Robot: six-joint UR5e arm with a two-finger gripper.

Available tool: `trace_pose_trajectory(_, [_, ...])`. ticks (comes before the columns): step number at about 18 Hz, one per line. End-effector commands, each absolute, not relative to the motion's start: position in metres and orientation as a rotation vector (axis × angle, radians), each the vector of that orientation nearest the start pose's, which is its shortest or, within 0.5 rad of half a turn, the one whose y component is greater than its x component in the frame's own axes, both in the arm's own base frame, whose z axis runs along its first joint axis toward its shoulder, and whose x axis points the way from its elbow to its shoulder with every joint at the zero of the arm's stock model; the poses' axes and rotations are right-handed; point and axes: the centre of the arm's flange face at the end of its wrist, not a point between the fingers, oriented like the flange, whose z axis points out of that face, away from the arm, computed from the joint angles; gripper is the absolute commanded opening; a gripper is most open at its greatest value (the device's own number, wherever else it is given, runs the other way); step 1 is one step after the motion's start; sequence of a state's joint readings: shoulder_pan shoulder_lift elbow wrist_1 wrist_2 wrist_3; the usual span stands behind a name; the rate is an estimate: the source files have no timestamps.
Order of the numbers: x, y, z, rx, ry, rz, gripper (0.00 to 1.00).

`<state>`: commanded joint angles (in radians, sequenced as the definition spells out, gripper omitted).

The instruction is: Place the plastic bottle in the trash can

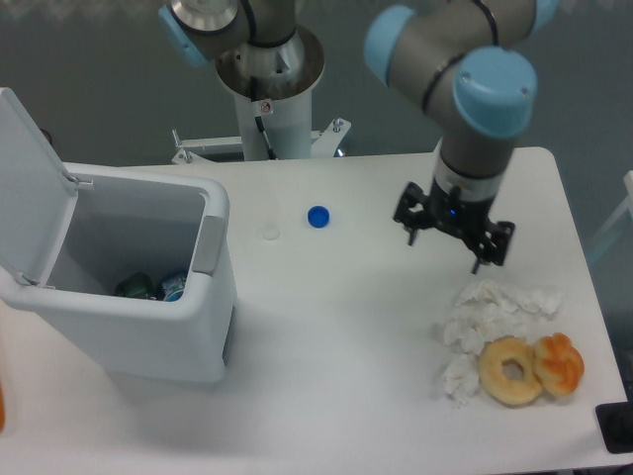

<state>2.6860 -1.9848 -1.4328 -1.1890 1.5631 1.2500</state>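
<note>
The trash can [203,327] is a large white bin at the left of the table, its hinged lid [30,178] swung up and open. At the bottom of the bin lies the plastic bottle [148,287], mostly hidden by the front wall; only a dark green label patch and a clear bluish part show. My gripper [445,252] hangs over the table's right half, far from the bin, pointing down. It is open and empty.
A small blue cap [317,216] and a small whitish ring [270,233] lie mid-table. Crumpled white tissue [495,307], a doughnut [511,371] and an orange pastry [560,364] lie at the front right. The robot's base [269,89] stands at the back.
</note>
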Motion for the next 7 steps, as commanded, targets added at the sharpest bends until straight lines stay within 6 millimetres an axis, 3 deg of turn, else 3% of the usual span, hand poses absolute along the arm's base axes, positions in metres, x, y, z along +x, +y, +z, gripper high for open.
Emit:
trace_pose_trajectory(4, [-0.551, 0.408, 0.345, -3.076, 0.209, 0.179, 1.0])
trace_pose_trajectory(7, [-0.553, 0.406, 0.345, -3.078, 0.202, 0.18, 1.0])
